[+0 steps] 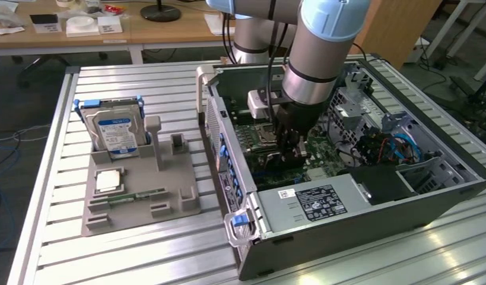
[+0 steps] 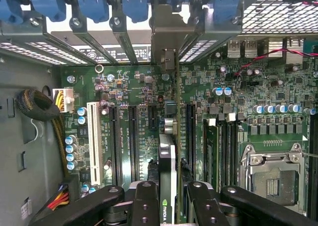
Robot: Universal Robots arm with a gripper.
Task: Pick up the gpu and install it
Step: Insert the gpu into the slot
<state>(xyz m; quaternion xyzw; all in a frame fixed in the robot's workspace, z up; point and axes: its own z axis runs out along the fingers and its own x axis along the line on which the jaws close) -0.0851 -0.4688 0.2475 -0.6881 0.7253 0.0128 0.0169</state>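
Note:
In the wrist view the gpu [image 2: 168,159] shows edge-on as a thin black card with a green logo, standing upright over the motherboard [image 2: 129,92]. Its silvery bracket [image 2: 166,37] lies against the case's rear slot openings. My gripper [image 2: 168,202] is shut on the card, a black finger [image 2: 145,201] on each side. From the exterior view, the gripper [image 1: 291,155] reaches down inside the open computer case [image 1: 346,202], low over the board. Whether the card sits fully in its slot cannot be told.
Black expansion slots and a white slot [image 2: 93,136] flank the card, with the CPU socket [image 2: 273,176] nearby. Blue latches [image 2: 94,2] line the case's rear. At the exterior view's left, a grey holder [image 1: 140,190] carries a silver hard drive [image 1: 116,133] and a green memory stick [image 1: 140,195].

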